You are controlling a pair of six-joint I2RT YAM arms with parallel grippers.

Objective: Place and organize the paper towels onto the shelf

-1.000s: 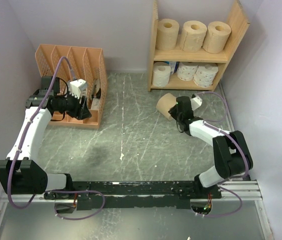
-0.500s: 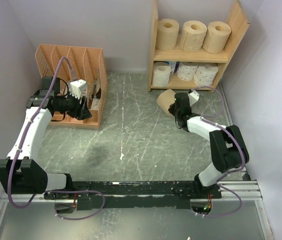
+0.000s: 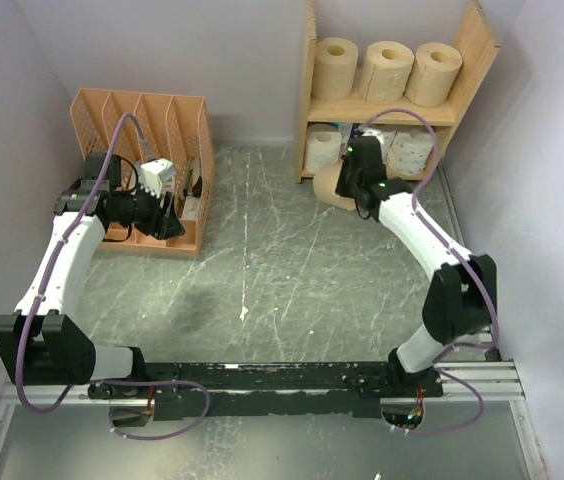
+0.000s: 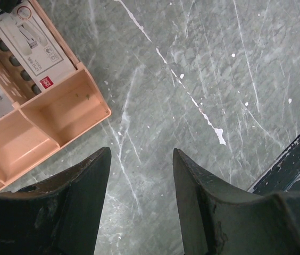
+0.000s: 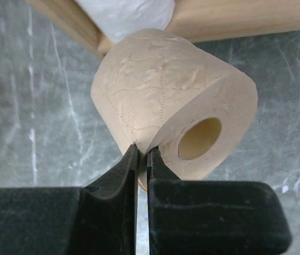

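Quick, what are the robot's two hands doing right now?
Left gripper: open, holding nothing.
Right gripper: shut, pinching the edge of the tan paper towel roll.

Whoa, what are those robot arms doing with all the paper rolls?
The right arm's pincer is closed, its tips against a tan roll turned on its side, just in front of the bottom level of the wooden shelf. I can't tell if it pinches the paper or only pushes. Three tan rolls stand on the top level, and white rolls sit on the bottom. The left pincer is open and holds nothing, above the table beside the orange organizer.
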